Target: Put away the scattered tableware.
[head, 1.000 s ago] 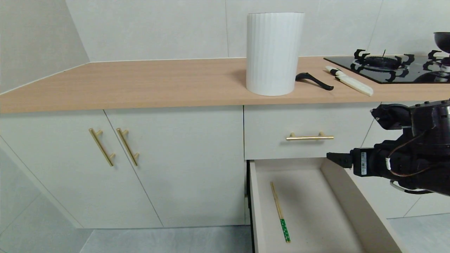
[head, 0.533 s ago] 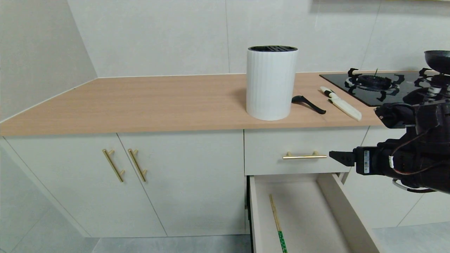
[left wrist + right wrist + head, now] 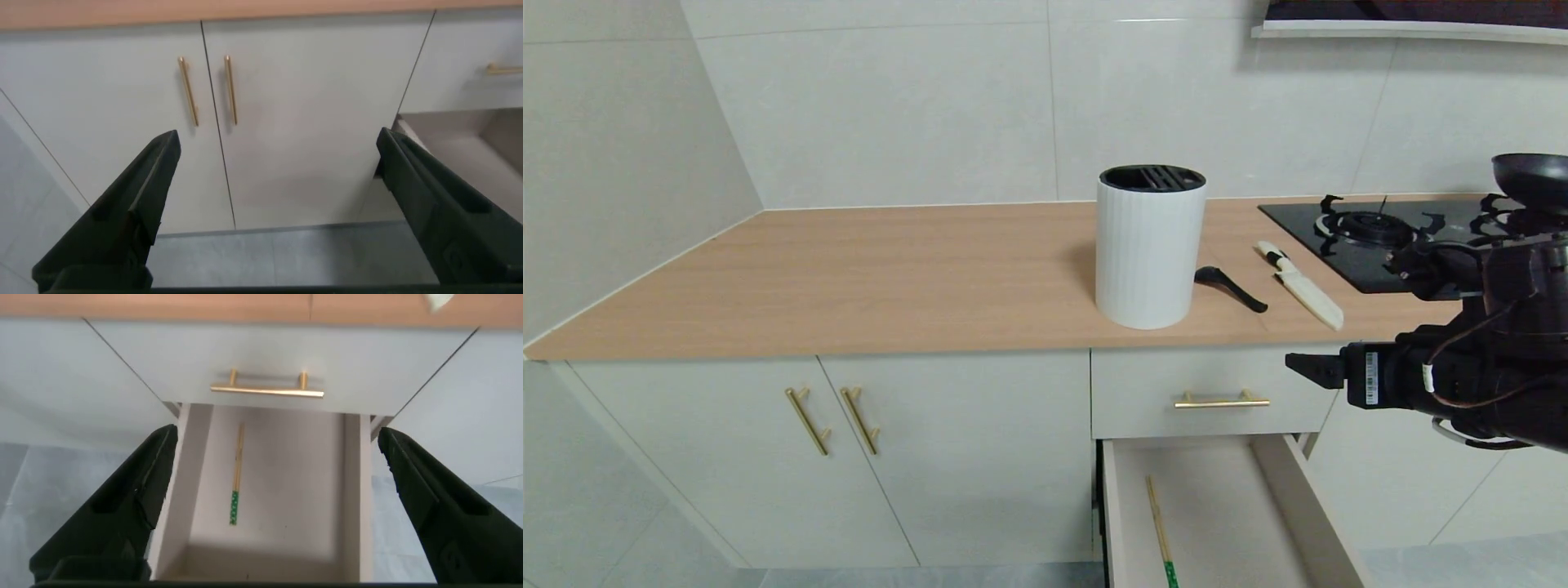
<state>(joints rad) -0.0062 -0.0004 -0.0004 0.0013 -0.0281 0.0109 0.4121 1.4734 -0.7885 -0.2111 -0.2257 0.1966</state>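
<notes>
Stowed in the open drawer (image 3: 1112, 523): chopsticks (image 3: 1160, 531); left on the desk (image 3: 890, 278) at 3 o'clock from the white holder (image 3: 1150, 245): spoon (image 3: 1232, 287) and knife (image 3: 1303, 286); left claw (image 3: 276, 143) and right claw (image 3: 274, 457) spread, empty.

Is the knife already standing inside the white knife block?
No, the knife lies flat on the countertop, to the right of the knife block.

You are in a home kitchen. You can see a black gas stove (image 3: 1372, 237) set in a long light-brown wooden surface (image 3: 890, 278), white cupboard doors with gold handles (image 3: 964, 457), and pale wall tiles (image 3: 890, 106).
</notes>
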